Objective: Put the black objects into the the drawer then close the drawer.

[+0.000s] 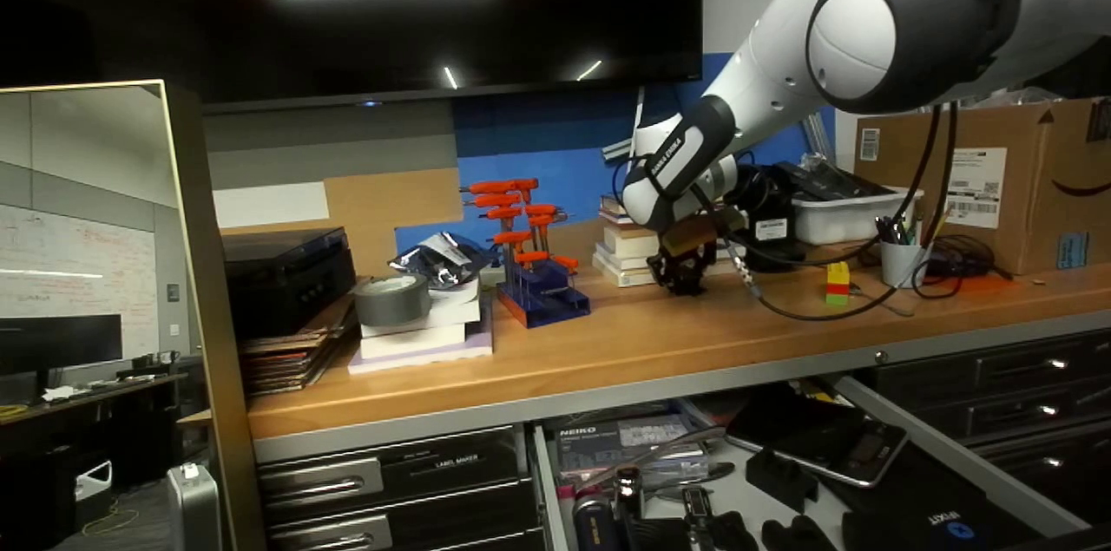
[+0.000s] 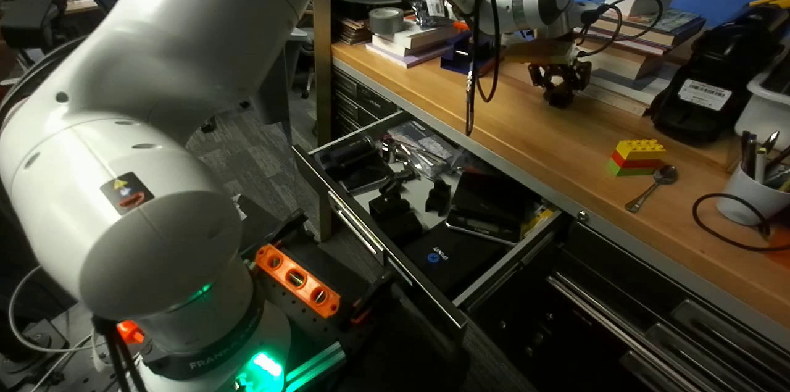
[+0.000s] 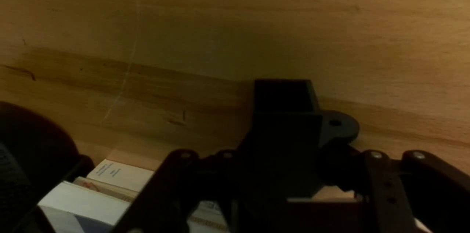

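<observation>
the gripper (image 2: 560, 95) sits low over the desk (image 1: 608, 351), its jaws set about as far apart as the black block (image 3: 286, 141) is wide and, as far as the dim wrist view lets me judge, bearing on both sides of it; i take the block as held between them. a rounded tab (image 3: 349, 126) with a hole juts from it just ahead of one finger (image 3: 382, 174), and the longer face that shows runs crosswise to the line between the fingertips (whether the block stands upright or lies flat, i can't tell). its underside is hidden, so contact with the desk is unclear.

the coming move turns on the drawer (image 2: 509, 258): pulled out, it lies lower than the gripper, past the desk's front edge, on the side of the robot's base (image 2: 216, 336). with a single arm (image 1: 764, 69) here, that gripper should raise the block away from the books (image 1: 625, 252) just beyond it, bring it back toward the base over the edge, then lower it in. a small black piece (image 1: 781, 480) lies in the drawer, also below the gripper, and may be the task's other object; the dark clutter (image 2: 395, 219) near it makes that hard to settle. closing the drawer would come last.
</observation>
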### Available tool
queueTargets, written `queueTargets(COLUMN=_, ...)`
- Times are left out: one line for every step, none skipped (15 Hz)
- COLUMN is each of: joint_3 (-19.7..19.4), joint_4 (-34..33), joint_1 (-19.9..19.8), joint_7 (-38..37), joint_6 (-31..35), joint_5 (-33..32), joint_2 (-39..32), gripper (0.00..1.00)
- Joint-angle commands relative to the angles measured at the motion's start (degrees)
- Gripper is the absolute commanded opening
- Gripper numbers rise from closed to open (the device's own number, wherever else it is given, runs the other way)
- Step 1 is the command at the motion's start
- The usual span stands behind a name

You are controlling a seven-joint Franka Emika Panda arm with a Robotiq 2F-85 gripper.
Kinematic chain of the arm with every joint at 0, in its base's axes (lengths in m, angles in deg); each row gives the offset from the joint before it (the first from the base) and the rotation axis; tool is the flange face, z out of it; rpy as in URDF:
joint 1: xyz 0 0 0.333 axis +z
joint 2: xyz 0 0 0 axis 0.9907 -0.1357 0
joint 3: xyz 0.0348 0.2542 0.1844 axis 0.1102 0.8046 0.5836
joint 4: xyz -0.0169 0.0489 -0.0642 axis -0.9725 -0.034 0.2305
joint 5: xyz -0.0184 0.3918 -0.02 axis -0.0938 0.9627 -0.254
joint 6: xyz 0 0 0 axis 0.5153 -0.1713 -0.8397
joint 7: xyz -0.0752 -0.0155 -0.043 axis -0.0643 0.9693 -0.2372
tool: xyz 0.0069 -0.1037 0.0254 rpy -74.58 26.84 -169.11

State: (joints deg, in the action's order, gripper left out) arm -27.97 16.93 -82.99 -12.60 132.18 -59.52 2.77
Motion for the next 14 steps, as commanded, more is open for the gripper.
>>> queueTargets(joint_3=1.2, joint_4=-1.5, joint_1=-0.9, joint_7=1.3, joint_6=-3.3, joint_5=1.5, joint_2=-0.2, gripper=0.15)
queueTargets(joint_3=1.7, joint_4=-0.8, joint_1=-1.1, joint_7=1.8, joint_6=-3.8, joint_5=1.9, joint_2=0.3, gripper=0.12)
queueTargets(joint_3=2.4, joint_4=0.7, joint_1=-1.3, joint_7=2.5, joint_6=-4.3, joint_5=2.4, joint_2=1.4, gripper=0.1)
queueTargets(joint_3=2.9, joint_4=1.8, joint_1=-1.4, joint_7=3.2, joint_6=-4.9, joint_5=2.7, joint_2=2.2, gripper=0.13)
queueTargets(joint_3=3.9, joint_4=3.8, joint_1=-1.8, joint_7=4.8, joint_6=-5.4, joint_5=3.4, joint_2=3.6, gripper=0.15)
queueTargets(joint_3=4.6, joint_4=5.4, joint_1=-1.9, joint_7=5.7, joint_6=-5.8, joint_5=3.8, joint_2=4.8, gripper=0.15)
queueTargets(joint_3=5.5, joint_4=7.7, joint_1=-2.2, joint_7=7.1, joint_6=-6.0, joint_5=4.2, joint_2=6.4, gripper=0.17)
queueTargets(joint_3=6.3, joint_4=9.9, joint_1=-2.5, joint_7=8.7, joint_6=-6.4, joint_5=4.9, joint_2=8.0, gripper=0.16)
queueTargets(joint_3=6.9, joint_4=12.1, joint_1=-2.7, joint_7=9.9, joint_6=-6.5, joint_5=5.3, joint_2=9.5, gripper=0.17)
queueTargets(joint_3=7.6, joint_4=15.1, joint_1=-2.9, joint_7=11.3, joint_6=-6.8, joint_5=5.8, joint_2=11.7, gripper=0.16)
queueTargets(joint_3=8.1, joint_4=17.7, joint_1=-3.0, joint_7=12.2, joint_6=-6.9, joint_5=6.1, joint_2=13.5, gripper=0.15)
queueTargets(joint_3=8.8, joint_4=20.7, joint_1=-3.3, joint_7=13.4, joint_6=-7.1, joint_5=6.7, joint_2=15.9, gripper=0.15)
queueTargets(joint_3=9.5, joint_4=23.3, joint_1=-3.6, joint_7=14.8, joint_6=-7.6, joint_5=7.5, joint_2=18.0, gripper=0.14)
queueTargets(joint_3=10.4, joint_4=26.1, joint_1=-4.1, joint_7=16.6, joint_6=-8.3, joint_5=8.7, joint_2=20.3, gripper=0.15)
